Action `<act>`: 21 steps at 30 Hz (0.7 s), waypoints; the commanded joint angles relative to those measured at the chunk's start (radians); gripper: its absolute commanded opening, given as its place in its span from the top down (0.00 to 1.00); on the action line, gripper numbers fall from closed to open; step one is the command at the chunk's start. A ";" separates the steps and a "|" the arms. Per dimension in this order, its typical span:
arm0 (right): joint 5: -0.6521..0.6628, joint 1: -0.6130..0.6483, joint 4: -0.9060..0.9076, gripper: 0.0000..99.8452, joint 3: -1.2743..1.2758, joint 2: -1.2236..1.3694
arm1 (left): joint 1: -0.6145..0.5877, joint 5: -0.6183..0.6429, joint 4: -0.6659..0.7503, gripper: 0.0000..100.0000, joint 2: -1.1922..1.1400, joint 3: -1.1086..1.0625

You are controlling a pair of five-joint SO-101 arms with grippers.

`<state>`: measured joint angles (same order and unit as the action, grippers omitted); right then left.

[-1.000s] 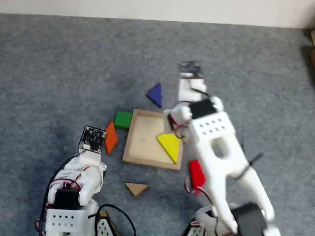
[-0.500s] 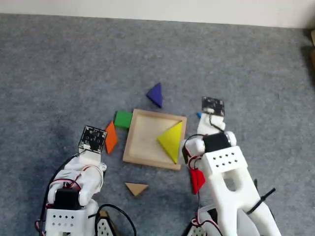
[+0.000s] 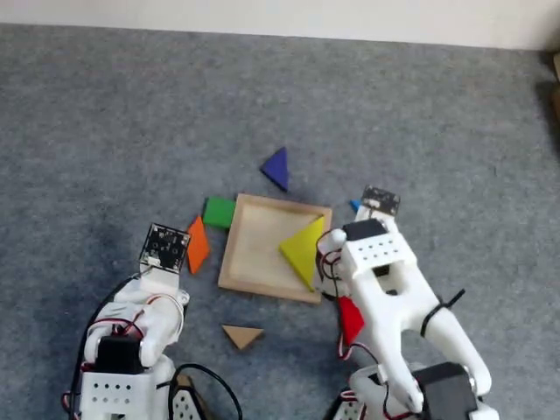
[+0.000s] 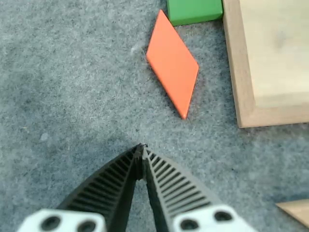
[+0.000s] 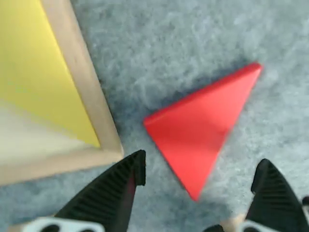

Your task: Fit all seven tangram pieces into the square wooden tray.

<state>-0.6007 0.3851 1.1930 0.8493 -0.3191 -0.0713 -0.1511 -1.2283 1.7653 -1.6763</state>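
I see my right gripper [image 5: 200, 164] with jaws spread over the red triangle [image 5: 203, 128] on the carpet [image 3: 131, 114], just off the tray [image 5: 87, 96] corner; the yellow triangle [image 5: 43, 72] lies in the tray along its right edge; my left gripper [image 4: 142, 154] has its jaws pressed together near the orange piece [image 4: 173, 70].

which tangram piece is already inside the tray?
The yellow triangle, inside the wooden tray against its right wall. The green square, orange parallelogram, dark blue triangle, tan triangle and red triangle all lie outside on the carpet.
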 commanded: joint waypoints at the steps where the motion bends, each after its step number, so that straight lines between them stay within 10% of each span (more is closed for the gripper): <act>1: -0.015 -0.013 -0.076 0.66 -0.050 0.016 | -0.013 -0.008 -0.006 0.99 0.053 -0.021; 21: -0.080 -0.093 -0.150 0.66 -0.047 0.087 | -0.013 -0.008 -0.006 0.99 0.053 -0.021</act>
<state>-0.6743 0.3069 1.0549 0.8493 -0.2286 -0.0713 -0.1511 -1.2283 1.7653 -1.6763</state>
